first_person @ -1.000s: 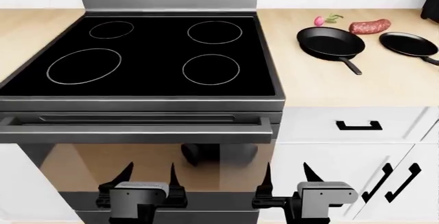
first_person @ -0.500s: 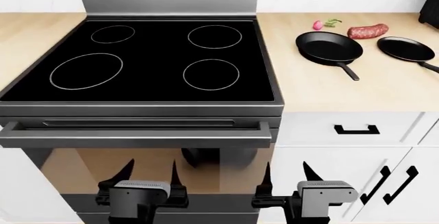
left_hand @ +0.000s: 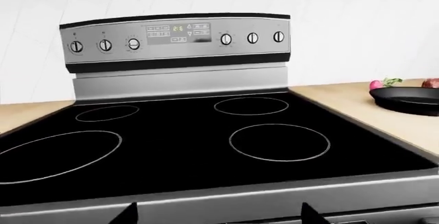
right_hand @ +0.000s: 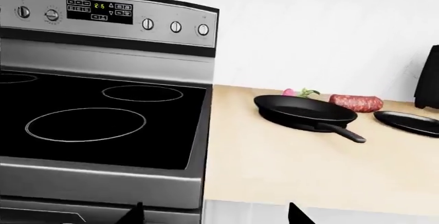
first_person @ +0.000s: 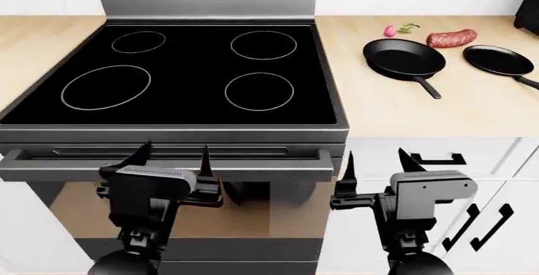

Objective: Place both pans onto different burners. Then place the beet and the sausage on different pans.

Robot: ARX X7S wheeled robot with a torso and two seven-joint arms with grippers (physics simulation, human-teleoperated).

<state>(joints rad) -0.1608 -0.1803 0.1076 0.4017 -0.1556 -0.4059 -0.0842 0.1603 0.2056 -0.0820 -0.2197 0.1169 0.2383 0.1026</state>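
Light wooden countertop (first_person: 404, 111) either side of a steel stove, glossy black cooktop (first_person: 185, 98) set into it, white wall behind. Four white burner outlines on the glass: large burner (first_person: 106, 87) at the front left in the head view, medium burner (first_person: 259, 91) at the front right, two more rings behind them, all bare. Control panel (left_hand: 175, 38) with knobs and a small display along the back of the stove. On the counter to the right of the stove, well apart from the burners: larger pan (first_person: 404, 58), handle pointing toward the front edge; smaller pan (first_person: 500, 60) just beside it, farther right, handle running off the frame. Sausage (first_person: 451, 37) lying on the counter behind the gap between the two pans, close to both rims, touching or not cannot tell. Beet (first_person: 392, 30) behind the larger pan's rim, green leaves trailing toward the sausage. White drawer and cabinet fronts with black handles (first_person: 438, 159) below the counter. Left gripper (first_person: 175, 160) raised in front of the oven door handle, fingers spread apart, empty. Right gripper (first_person: 377, 163) at about the same height before the drawer front, fingers likewise parted, nothing between them.
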